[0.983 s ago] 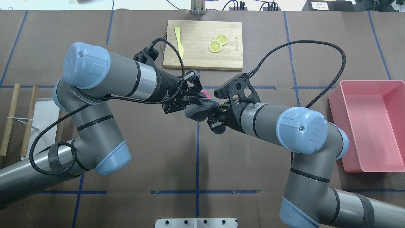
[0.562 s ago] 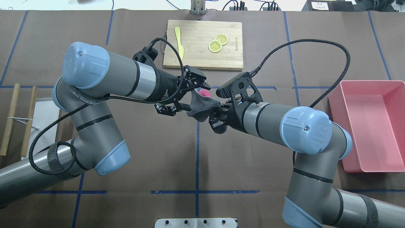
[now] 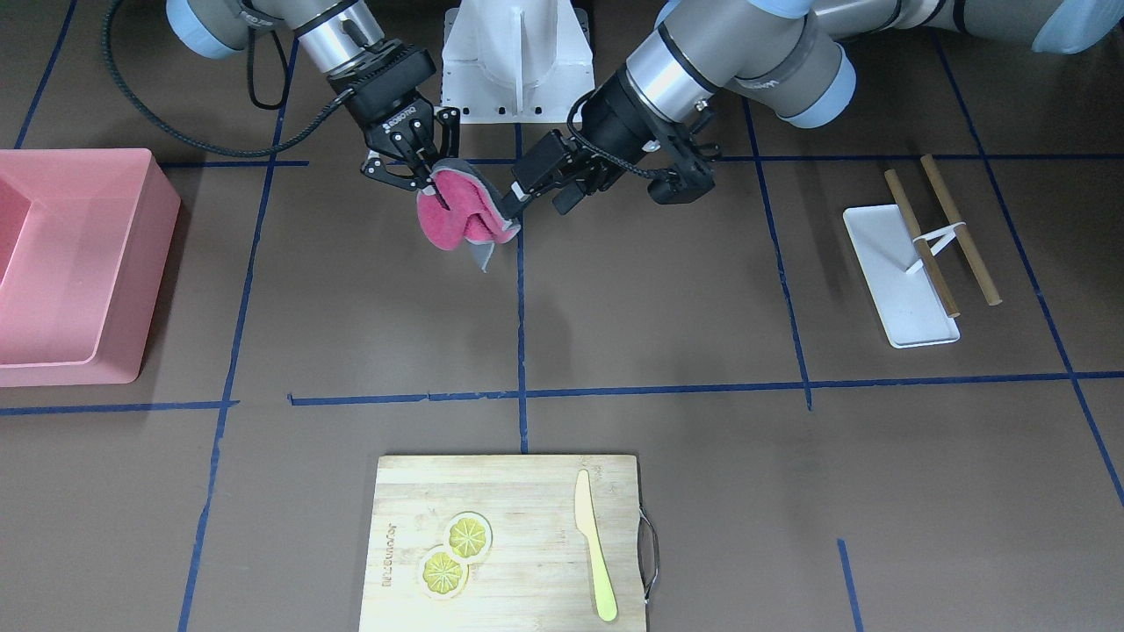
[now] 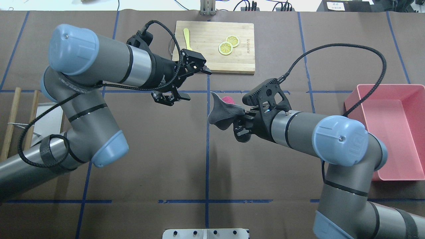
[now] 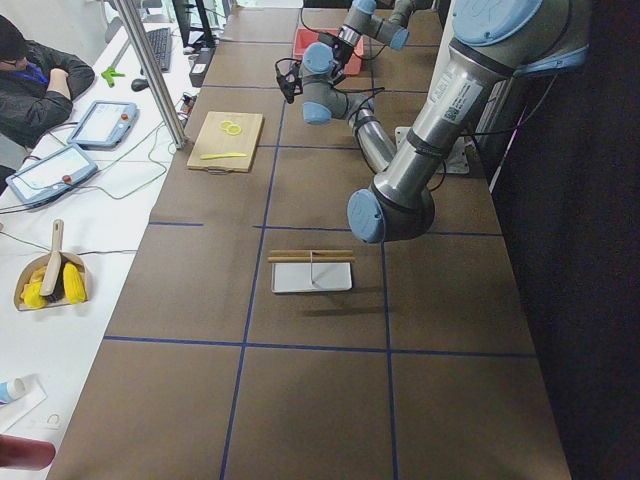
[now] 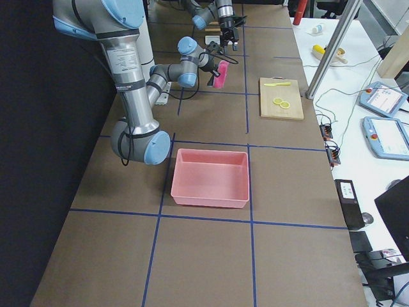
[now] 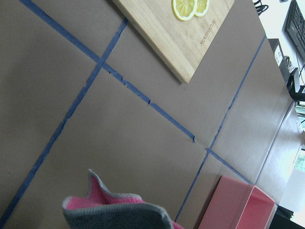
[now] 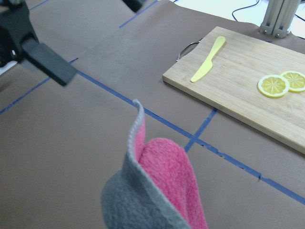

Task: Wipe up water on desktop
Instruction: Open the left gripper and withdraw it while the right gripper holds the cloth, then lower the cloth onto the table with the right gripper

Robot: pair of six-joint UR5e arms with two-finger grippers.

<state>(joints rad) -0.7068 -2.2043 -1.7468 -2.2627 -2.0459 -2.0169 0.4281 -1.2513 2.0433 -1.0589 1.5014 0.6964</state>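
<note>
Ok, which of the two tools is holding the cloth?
The right tool: it is shut on the pink and grey cloth. The left tool is open, empty and apart from the cloth.

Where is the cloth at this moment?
In the overhead view the cloth hangs from the right gripper near the middle of the desktop, on the robot's side of the cutting board.

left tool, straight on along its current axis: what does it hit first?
Probably the cloth held in the right tool. It hangs just ahead of the open left tool and sits low in the left wrist view. Height is unclear; if the tool clears it, the desktop comes next.
</note>
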